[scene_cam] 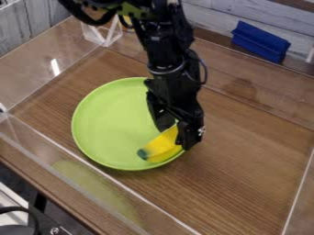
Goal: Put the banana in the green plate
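A small yellow banana (pixel 161 145) with a dark tip lies inside the green plate (pixel 105 119), against its near right rim. My black gripper (pixel 178 132) points down over the banana's far end and hides part of it. The jaws stand open, one finger on each side of the banana's upper end. Whether the fingers touch the fruit cannot be told. The plate rests on the wooden tabletop, left of centre.
Clear plastic walls (pixel 50 161) ring the wooden table on all sides. A blue box (pixel 260 39) sits at the back right beyond the wall. A yellow object (pixel 127 18) shows at the back behind the arm.
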Available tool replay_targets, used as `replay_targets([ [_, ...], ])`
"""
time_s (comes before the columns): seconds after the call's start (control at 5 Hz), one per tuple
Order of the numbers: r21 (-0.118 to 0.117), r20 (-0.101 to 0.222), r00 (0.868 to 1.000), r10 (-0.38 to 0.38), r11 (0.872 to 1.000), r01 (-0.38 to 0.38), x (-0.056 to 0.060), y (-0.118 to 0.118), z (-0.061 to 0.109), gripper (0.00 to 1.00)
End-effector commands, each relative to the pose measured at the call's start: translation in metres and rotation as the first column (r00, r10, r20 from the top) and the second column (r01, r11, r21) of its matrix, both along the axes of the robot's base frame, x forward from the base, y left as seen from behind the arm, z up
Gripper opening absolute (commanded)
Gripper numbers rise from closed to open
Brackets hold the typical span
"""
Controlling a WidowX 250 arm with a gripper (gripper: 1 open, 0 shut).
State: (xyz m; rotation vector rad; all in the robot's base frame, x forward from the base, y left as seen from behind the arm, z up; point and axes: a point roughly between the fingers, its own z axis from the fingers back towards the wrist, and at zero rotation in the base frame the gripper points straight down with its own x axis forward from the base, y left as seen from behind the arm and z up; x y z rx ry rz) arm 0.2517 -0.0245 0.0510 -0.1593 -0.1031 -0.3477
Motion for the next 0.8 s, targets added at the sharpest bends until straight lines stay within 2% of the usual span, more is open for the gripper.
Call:
replay_targets([
  [0.0,-0.002,0.012,1.0,-0.018,1.0,0.018,0.002,-0.0032,-0.0008,1.0],
  [0.2,-0.004,0.003,1.0,-0.03,1.0,0.03,0.0016,-0.0047,-0.0061,0.0],
  [0.6,-0.008,-0.007,1.0,-0.009,1.0,0.009,0.001,-0.0055,-0.0044,0.0],
])
